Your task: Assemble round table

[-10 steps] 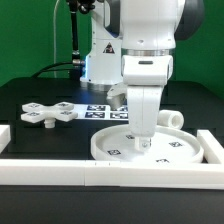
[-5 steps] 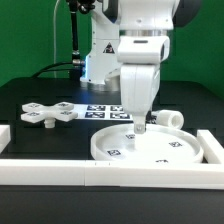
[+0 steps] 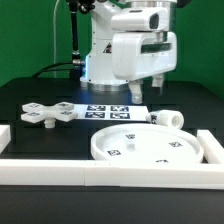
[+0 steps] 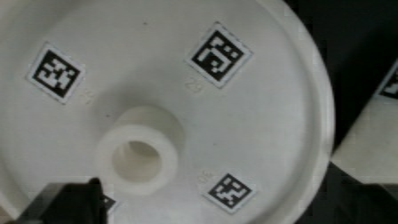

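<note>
Gripper (image 3: 146, 92) hangs above the table in the upper centre of the exterior view. You can see two dark fingers (image 3: 134, 91) set apart w/ nothing between them, so it's parted and empty.

Round disc (image 3: 150, 146) sits lower right of centre. It's smooth matte white plastic w/ a raised rim, lying flat w/ the rimmed face up and its axis vertical. Black-white square tags are scattered over the face.

In the wrist view the disc (image 4: 196, 110) fills the pic, and you get a round raised socket (image 4: 139, 158) w/ a hole in it.

The leg (image 3: 170, 118) is a short white cylinder on its side just behind the disc's far rim, long axis approx. across the frame. Can't tell if they touch.

Cross base (image 3: 48, 112) stands raised on a short stem at mid left, four rounded lobes, tagged, well apart from the disc. The marker board (image 3: 108, 108) lies between them, and a white rail (image 3: 100, 172) runs straight along the front.
</note>
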Action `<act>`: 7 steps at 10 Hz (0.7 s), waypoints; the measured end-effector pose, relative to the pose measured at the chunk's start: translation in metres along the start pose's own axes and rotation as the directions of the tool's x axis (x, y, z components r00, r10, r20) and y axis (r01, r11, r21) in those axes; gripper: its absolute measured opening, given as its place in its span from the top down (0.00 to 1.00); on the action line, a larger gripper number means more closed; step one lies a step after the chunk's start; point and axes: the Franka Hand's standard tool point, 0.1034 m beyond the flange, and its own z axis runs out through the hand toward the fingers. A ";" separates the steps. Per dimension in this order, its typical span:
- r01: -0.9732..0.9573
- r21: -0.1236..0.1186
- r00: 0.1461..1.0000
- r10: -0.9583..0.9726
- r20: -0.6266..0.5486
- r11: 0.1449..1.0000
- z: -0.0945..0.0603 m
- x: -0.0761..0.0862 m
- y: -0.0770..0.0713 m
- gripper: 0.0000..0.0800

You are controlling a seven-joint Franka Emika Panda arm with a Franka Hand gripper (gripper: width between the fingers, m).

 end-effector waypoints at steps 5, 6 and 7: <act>-0.035 0.003 0.999 0.035 -0.014 0.999 0.007 0.012 -0.021 0.19; -0.035 0.004 0.999 0.036 -0.014 0.999 0.007 0.012 -0.021 0.19; -0.043 -0.004 0.999 0.043 -0.023 0.999 0.007 0.010 -0.019 0.19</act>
